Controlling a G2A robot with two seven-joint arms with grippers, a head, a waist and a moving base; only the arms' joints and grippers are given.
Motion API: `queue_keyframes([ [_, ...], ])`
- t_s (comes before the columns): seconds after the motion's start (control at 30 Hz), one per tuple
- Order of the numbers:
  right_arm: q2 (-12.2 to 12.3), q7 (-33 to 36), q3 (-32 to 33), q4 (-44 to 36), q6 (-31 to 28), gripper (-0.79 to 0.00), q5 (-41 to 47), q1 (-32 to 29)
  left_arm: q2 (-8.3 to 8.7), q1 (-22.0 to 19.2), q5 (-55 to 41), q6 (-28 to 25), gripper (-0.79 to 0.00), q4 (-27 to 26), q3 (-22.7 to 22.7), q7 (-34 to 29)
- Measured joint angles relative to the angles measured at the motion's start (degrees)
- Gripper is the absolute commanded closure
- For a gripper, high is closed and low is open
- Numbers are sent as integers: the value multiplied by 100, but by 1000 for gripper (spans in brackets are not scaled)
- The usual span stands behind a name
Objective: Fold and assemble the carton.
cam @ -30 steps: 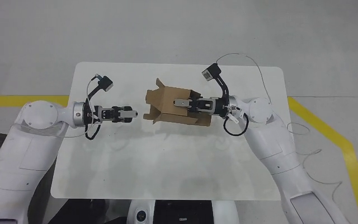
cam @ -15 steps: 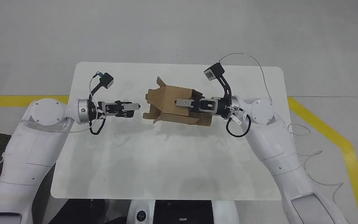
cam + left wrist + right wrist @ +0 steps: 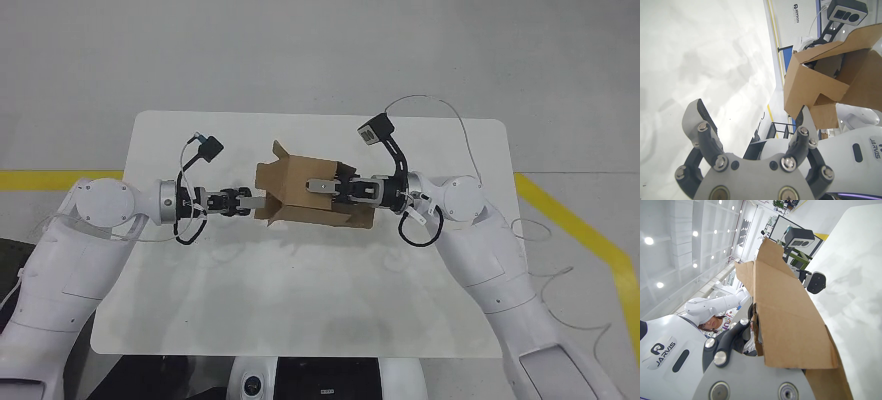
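A brown carton hangs half-erected above the middle of the white table, its end flaps spread towards my left arm. My right gripper is shut on the carton's wall, one finger lying on the top panel. In the right wrist view the cardboard panel hides one finger; the other finger presses the top panel's outer face. My left gripper stands open at the flap end. In the left wrist view one fingertip touches the lower corner of a flap of the carton, while the other fingertip is free.
The table around the carton is bare white surface. A yellow floor line runs past both ends of the table. My left gripper appears beyond the carton in the right wrist view.
My left arm has moved right, bringing its open gripper from a gap away up against the carton's flaps. The right arm has held the carton almost still.
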Motion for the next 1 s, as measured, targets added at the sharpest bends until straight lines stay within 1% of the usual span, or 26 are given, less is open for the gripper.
queue_keyframes([
  [0.23, -15, 32, -109, 10, -10, 0, 18, 43, -7, -6, -78, 51, -785, -76, -8, -47],
  [1.0, -62, 404, -465, -28, 46, 0, 146, 197, -54, -173, -248, 161, -785, 48, -4, -29],
])
